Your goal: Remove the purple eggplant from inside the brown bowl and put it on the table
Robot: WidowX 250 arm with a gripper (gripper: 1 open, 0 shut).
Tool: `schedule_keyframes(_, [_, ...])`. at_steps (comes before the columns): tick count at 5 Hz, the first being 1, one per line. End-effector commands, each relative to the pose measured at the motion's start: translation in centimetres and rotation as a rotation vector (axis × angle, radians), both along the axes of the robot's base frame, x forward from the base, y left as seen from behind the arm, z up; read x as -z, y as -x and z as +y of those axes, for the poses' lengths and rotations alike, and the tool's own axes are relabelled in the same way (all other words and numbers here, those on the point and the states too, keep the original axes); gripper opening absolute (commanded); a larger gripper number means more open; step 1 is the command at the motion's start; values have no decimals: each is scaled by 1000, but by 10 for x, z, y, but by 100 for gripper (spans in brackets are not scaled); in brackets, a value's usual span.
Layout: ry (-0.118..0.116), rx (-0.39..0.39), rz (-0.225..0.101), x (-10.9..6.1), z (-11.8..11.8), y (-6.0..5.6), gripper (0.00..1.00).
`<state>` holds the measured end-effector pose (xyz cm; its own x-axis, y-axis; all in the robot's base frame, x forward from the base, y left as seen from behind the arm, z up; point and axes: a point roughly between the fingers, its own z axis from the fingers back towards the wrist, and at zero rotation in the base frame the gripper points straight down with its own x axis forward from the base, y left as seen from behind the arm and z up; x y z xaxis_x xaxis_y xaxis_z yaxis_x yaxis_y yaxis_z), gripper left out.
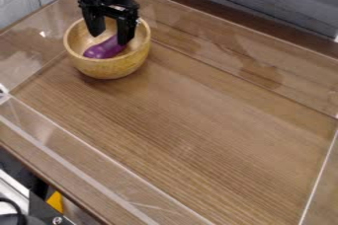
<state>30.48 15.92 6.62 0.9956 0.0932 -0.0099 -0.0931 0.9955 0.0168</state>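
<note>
I see the purple eggplant lying inside the brown bowl, near the worktop's far left corner. My pincer hangs spread wide over it, gripping nothing.

In the upper left of the frame, a round tan wooden bowl holds a small glossy purple eggplant. The black gripper hangs over it, jaws spread wide.

One purple eggplant, one brown bowl, one table.
</note>
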Motion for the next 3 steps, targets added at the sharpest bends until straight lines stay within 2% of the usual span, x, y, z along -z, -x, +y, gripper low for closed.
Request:
schedule_keyframes(1, [-43, -6, -57, -17, 4, -4, 100])
schedule_keyframes(3, [-54, -17, -50, -7, 6, -5, 100])
